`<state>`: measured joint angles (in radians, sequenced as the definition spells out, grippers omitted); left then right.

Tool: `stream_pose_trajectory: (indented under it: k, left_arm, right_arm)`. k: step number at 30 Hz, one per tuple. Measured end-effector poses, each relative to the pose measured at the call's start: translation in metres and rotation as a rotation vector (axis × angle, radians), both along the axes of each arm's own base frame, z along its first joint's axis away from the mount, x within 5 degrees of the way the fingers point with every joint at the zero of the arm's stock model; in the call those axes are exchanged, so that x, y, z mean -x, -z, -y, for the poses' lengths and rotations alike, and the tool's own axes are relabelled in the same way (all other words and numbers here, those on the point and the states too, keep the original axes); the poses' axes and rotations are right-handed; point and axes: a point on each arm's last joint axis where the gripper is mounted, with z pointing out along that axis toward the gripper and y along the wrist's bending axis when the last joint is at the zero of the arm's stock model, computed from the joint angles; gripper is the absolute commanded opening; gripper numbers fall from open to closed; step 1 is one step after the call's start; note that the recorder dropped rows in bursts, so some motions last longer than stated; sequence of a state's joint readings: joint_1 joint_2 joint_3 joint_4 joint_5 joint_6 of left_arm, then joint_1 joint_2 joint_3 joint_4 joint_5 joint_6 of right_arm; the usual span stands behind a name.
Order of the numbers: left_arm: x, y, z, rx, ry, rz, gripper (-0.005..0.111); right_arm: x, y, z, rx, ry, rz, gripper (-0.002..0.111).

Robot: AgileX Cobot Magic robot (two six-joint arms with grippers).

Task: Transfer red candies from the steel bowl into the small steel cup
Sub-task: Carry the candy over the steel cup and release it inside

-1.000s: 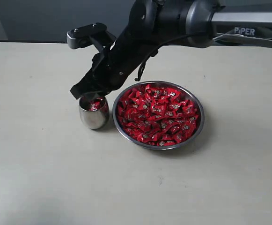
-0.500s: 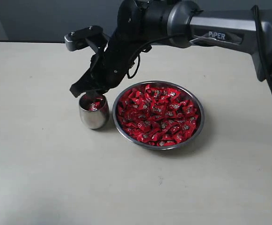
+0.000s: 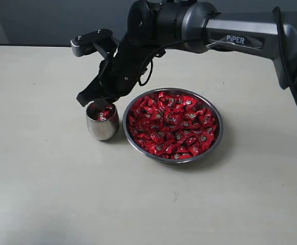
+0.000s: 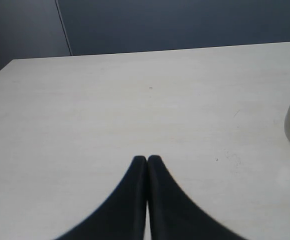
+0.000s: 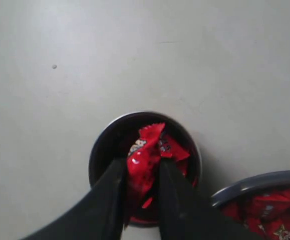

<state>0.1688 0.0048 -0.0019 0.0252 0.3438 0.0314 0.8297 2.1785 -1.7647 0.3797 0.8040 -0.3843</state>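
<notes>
Right gripper (image 5: 141,167) over the small steel cup (image 3: 102,128), jaws clamped on a red candy (image 5: 144,150). Steel bowl (image 3: 175,161) just beside the cup. Left gripper (image 4: 147,159) apart from the cup, jaws pressed together.

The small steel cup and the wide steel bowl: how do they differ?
The small rounded steel cup is far narrower than the wide shallow steel bowl. The bowl is full of red-wrapped candies; the cup holds few. The right gripper hangs over the cup only. Both are shiny steel.
</notes>
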Motion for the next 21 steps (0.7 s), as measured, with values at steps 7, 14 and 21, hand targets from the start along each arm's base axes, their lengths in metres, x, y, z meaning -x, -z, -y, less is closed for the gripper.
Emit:
stream_pose_trajectory:
  k: [7,14,21]
  left_arm:
    - [0.000,0.000,0.000,0.000,0.000,0.000,0.000]
    - [0.000,0.000,0.000,0.000,0.000,0.000,0.000]
    - [0.000,0.000,0.000,0.000,0.000,0.000,0.000]
  right_arm:
    - [0.000,0.000,0.000,0.000,0.000,0.000,0.042]
    - [0.000,0.000,0.000,0.001,-0.001,-0.001,0.042]
    - [0.000,-0.014,0.006,0.027,0.001,0.039,0.042]
